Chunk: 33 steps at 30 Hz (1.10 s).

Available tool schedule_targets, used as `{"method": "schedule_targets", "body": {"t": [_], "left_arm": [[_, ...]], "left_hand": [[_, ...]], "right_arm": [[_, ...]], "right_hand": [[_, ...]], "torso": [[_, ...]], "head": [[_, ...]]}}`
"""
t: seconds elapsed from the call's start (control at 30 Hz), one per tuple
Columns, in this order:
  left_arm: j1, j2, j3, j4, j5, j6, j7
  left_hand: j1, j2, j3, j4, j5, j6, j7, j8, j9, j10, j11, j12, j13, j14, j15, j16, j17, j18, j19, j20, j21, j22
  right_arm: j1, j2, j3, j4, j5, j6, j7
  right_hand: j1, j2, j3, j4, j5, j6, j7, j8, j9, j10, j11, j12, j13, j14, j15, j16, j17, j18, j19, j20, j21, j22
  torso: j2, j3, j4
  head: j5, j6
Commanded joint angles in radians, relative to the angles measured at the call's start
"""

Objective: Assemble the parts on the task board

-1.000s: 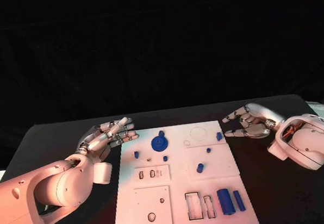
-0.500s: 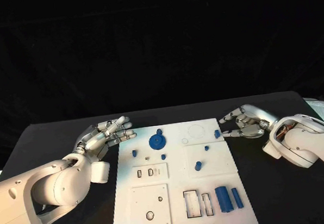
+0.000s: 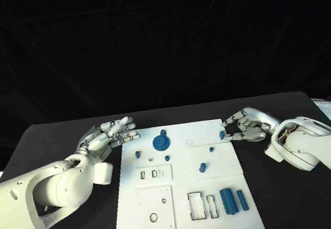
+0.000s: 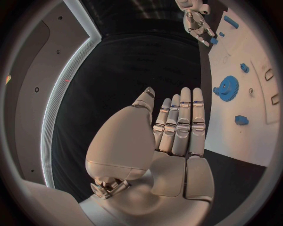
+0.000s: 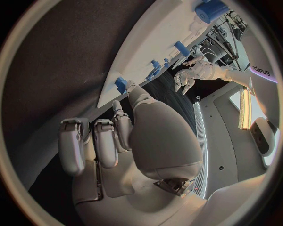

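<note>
- On the black surface [image 3: 63, 134], the white task board [image 3: 188, 201] lies between both arms, blue parts scattered across it, ready for assembly.
- Left hand [image 3: 107, 137], fingers straight and spread, empty, waits just beside the board's far corner.
- Right hand [image 3: 246, 127], fingers curled, reaches a small blue part [image 3: 222, 135] at the board's edge; whether it pinches it, I cannot tell.
</note>
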Motion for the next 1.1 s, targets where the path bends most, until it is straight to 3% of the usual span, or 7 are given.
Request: {"method": "schedule_targets", "body": {"t": [0.03, 0.53, 0.93, 1.1], "left_arm": [[0.001, 0.002, 0.000, 0.001, 0.001, 0.019, 0.000], [0.001, 0.004, 0.000, 0.001, 0.001, 0.017, -0.002], [0.001, 0.006, 0.000, 0.002, 0.001, 0.018, -0.003], [0.001, 0.006, 0.000, 0.002, 0.001, 0.018, -0.004]], "left_hand": [[-0.002, 0.010, 0.000, -0.007, -0.003, 0.001, 0.004, -0.007, 0.000, -0.003, -0.002, -0.003, 0.000, -0.001, 0.001, -0.004, 0.001, 0.012, 0.002, 0.004, -0.005, -0.001], [-0.002, 0.011, 0.000, -0.007, -0.003, 0.000, 0.005, -0.007, 0.000, -0.004, -0.001, -0.004, 0.000, -0.001, 0.002, -0.005, 0.001, 0.012, 0.002, 0.004, -0.005, -0.001], [-0.002, 0.011, 0.000, -0.007, -0.003, 0.000, 0.005, -0.008, 0.000, -0.005, -0.001, -0.004, 0.000, -0.001, 0.002, -0.005, 0.002, 0.012, 0.002, 0.004, -0.006, -0.002], [-0.002, 0.011, 0.000, -0.007, -0.003, 0.000, 0.005, -0.008, 0.000, -0.005, -0.001, -0.004, 0.000, -0.001, 0.002, -0.005, 0.002, 0.012, 0.002, 0.004, -0.006, -0.002]], "right_arm": [[-0.004, 0.003, 0.000, -0.003, -0.014, 0.025, 0.014], [-0.018, 0.026, 0.000, -0.024, -0.018, 0.025, 0.023], [-0.024, 0.041, 0.000, -0.031, -0.017, 0.018, 0.028], [-0.025, 0.045, 0.000, -0.033, -0.017, 0.009, 0.030]], "right_hand": [[0.003, 0.009, 0.001, -0.008, -0.002, 0.013, -0.001, 0.006, 0.001, 0.007, 0.001, 0.007, 0.076, 0.090, -0.005, 0.007, 0.203, -0.001, 0.013, -0.006, 0.003, 0.104], [0.007, 0.021, 0.010, -0.018, 0.001, 0.038, -0.006, 0.010, 0.002, 0.011, -0.003, 0.013, 0.080, 0.092, -0.008, 0.010, 0.209, -0.003, 0.017, -0.009, 0.006, 0.110], [0.008, 0.028, 0.017, -0.022, 0.003, 0.047, -0.009, 0.011, 0.002, 0.014, -0.006, 0.018, 0.084, 0.093, -0.010, 0.013, 0.213, -0.004, 0.020, -0.011, 0.008, 0.115], [0.012, 0.041, 0.030, -0.029, 0.001, 0.066, -0.014, 0.014, 0.003, 0.017, -0.010, 0.022, 0.086, 0.094, -0.013, 0.014, 0.216, -0.005, 0.022, -0.013, 0.009, 0.119]], "torso": [[0.000, -0.0004, 0.0002], [0.000, 0.0018, 0.0006], [0.000, 0.0014, 0.0000], [0.000, 0.0015, -0.0003]], "head": [[0.000, -0.002], [0.008, -0.004], [0.010, -0.005], [0.011, -0.006]]}}
